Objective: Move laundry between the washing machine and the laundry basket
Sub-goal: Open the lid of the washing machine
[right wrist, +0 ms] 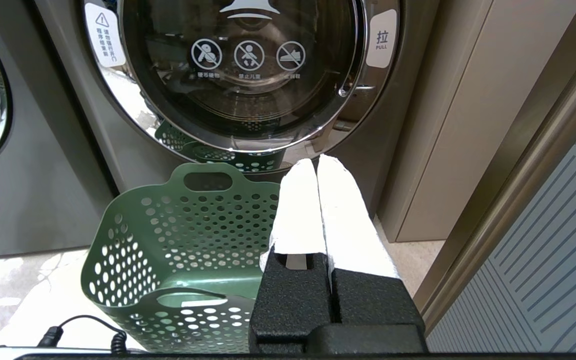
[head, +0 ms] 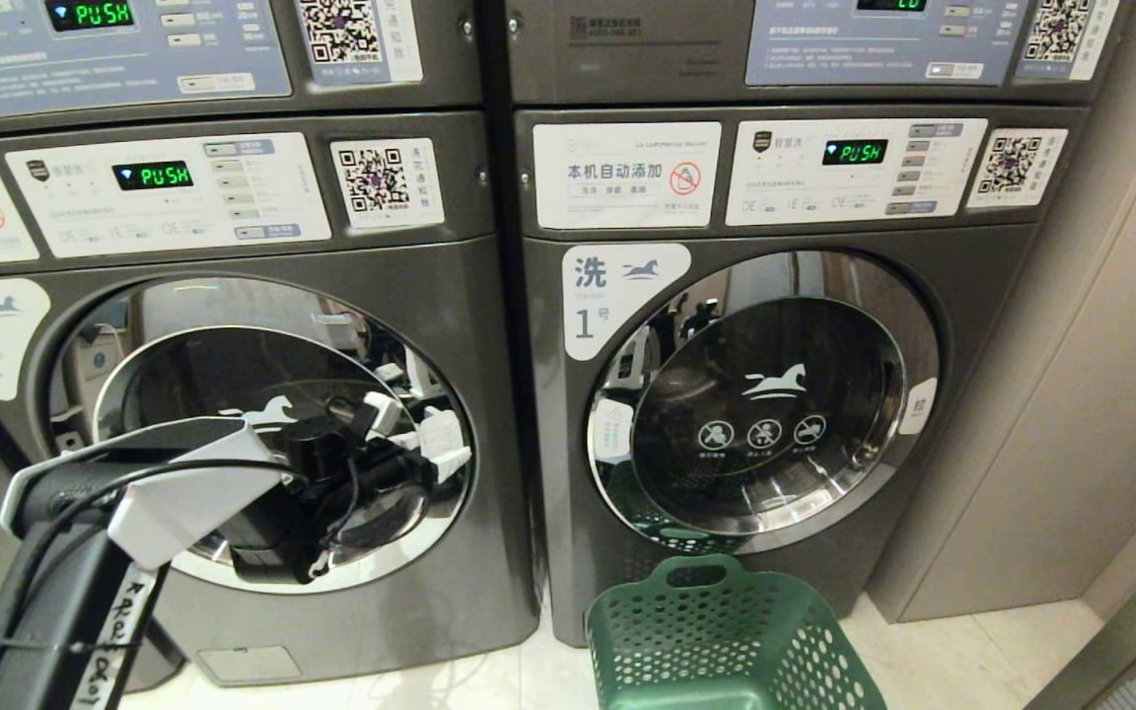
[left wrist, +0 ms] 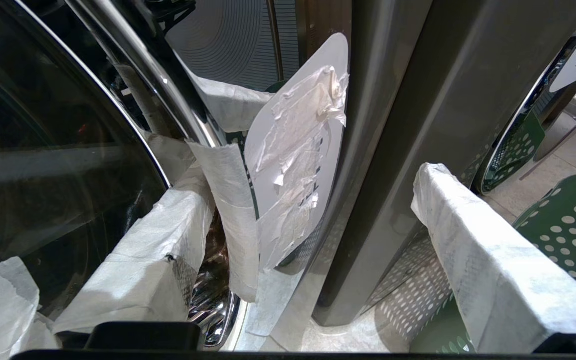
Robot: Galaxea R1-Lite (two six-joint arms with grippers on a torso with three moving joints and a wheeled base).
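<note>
The washing machine point(head: 450, 286) marked 2 stands at the left with its round glass door point(head: 213, 375) closed. My left gripper point(head: 415, 429) is up against the door's right edge. In the left wrist view this gripper point(left wrist: 310, 182) is open wide, its white-wrapped fingers point(left wrist: 488, 260) on either side of the door's chrome rim and a taped white label point(left wrist: 298, 160), with nothing held. The green perforated laundry basket point(head: 726, 641) sits on the floor before the machine marked 1. My right gripper point(right wrist: 317, 165) hangs shut and empty beside the basket point(right wrist: 178, 235). No laundry is in view.
The machine marked 1 point(head: 962, 296) stands to the right with its door point(right wrist: 238, 75) closed. Beyond it are a beige wall panel point(head: 1100, 394) and a ribbed panel point(right wrist: 543, 280). More machines are stacked above. A black cable point(right wrist: 83, 325) lies near the basket.
</note>
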